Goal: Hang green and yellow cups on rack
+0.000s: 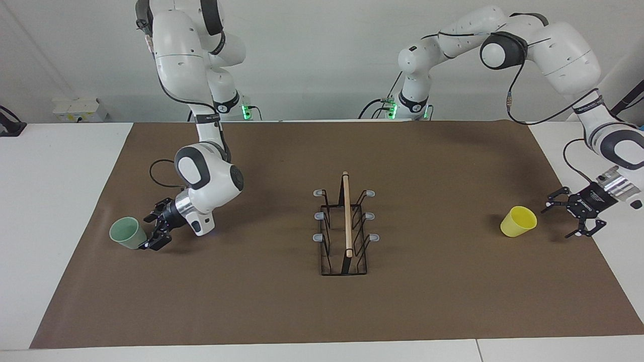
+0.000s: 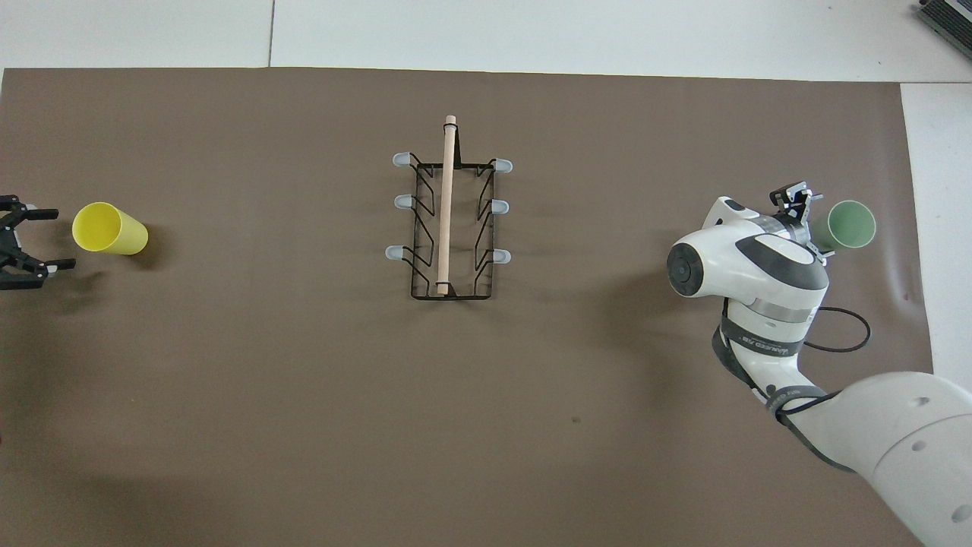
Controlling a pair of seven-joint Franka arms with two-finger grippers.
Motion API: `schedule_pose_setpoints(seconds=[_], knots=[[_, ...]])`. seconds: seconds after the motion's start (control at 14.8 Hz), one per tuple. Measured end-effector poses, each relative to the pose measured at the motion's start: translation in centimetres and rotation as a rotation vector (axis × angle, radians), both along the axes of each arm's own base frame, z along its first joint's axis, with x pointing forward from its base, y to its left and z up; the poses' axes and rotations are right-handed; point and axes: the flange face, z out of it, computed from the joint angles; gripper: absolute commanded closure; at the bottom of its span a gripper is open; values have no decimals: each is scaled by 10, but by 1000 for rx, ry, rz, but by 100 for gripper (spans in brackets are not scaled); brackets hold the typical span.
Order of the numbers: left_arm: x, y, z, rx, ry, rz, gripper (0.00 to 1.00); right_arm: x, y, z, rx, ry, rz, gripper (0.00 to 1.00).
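Between the two cups [image 1: 126, 233] [image 1: 518, 221], the rack [image 1: 345, 226], bare-pronged.

Plain white wall [image 1: 322, 60]; white table [image 1: 55, 211] under brown mat [image 1: 427, 301]; even light.

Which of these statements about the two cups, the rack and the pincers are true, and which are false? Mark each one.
1. The green cup hangs on the rack. False: it stands on the mat at the right arm's end.
2. The rack's prongs are all bare. True.
3. The left pincer grips the yellow cup. False: it is open beside the cup.
4. The right pincer is open beside the green cup. True.
5. The yellow cup lies on its side. False: it is upright.
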Motion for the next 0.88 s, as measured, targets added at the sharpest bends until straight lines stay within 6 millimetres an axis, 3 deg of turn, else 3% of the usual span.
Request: schedule_pose_setpoints(seconds=[0.14, 0.34, 0.81, 0.88], knots=[[-11, -11, -4, -42, -2, 44, 0, -9, -12, -11, 3, -14, 6, 0], [-18, -28, -12, -79, -16, 118, 0, -11, -16, -13, 6, -18, 1, 0], [-4, -87, -25, -73, -51, 214, 0, -9, -33, -13, -11, -27, 51, 0], [-2, -92, -25, -64, -57, 219, 1, -10, -36, -14, -9, -25, 55, 16]])
